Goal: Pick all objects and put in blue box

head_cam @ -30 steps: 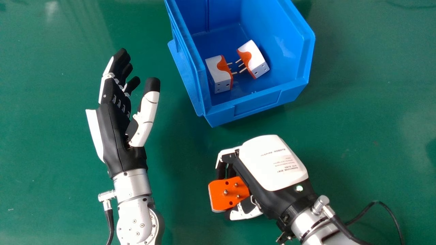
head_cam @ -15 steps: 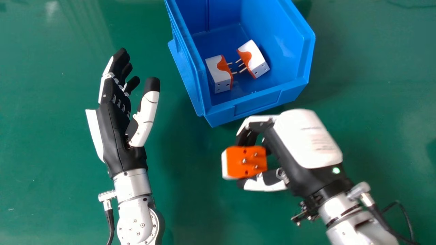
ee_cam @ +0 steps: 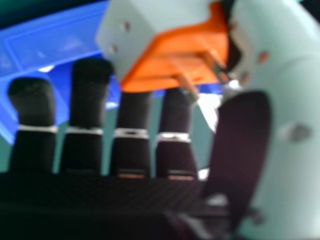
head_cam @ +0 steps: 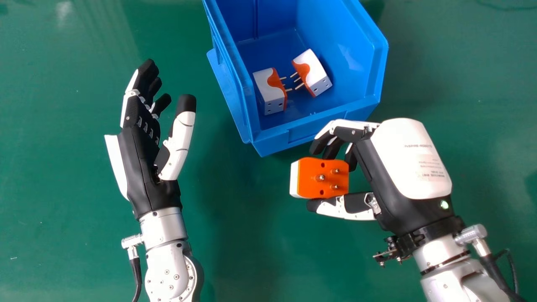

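Your right hand [head_cam: 402,167] pinches orange-and-white plug [head_cam: 310,178] between bent fingers and thumb, pins facing head camera. Held plug over green table [head_cam: 239,230], just outside blue box [head_cam: 272,144]; box's near wall between it and interior. Inside box: left plug [head_cam: 263,86], right plug [head_cam: 314,74], pins facing each other. Your left hand [head_cam: 142,167] beside box, fingers loosely extended, thumb well apart, grasping nothing.
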